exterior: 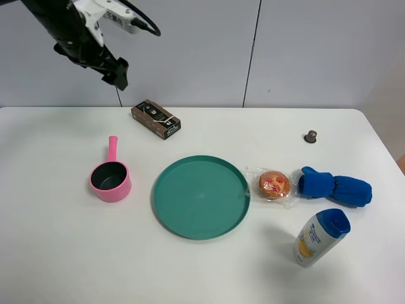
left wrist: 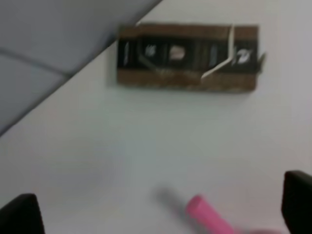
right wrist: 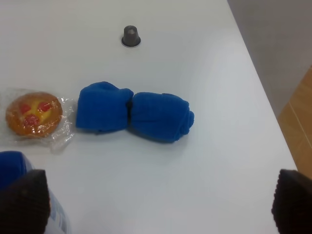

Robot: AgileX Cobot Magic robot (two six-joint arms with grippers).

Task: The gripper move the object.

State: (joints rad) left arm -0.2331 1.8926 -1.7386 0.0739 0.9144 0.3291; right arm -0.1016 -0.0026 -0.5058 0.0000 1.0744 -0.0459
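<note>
The left gripper [exterior: 119,73] hangs spread wide and empty above the counter [exterior: 63,253], while the wrapped muffin [exterior: 274,185] lies at the green plate's [exterior: 201,197] three o'clock.

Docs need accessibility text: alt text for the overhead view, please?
Overhead view of a white table: a wrapped muffin lies between a teal plate and a rolled blue cloth. The left gripper hangs open above the far left, near a dark box and pink pot.
</note>
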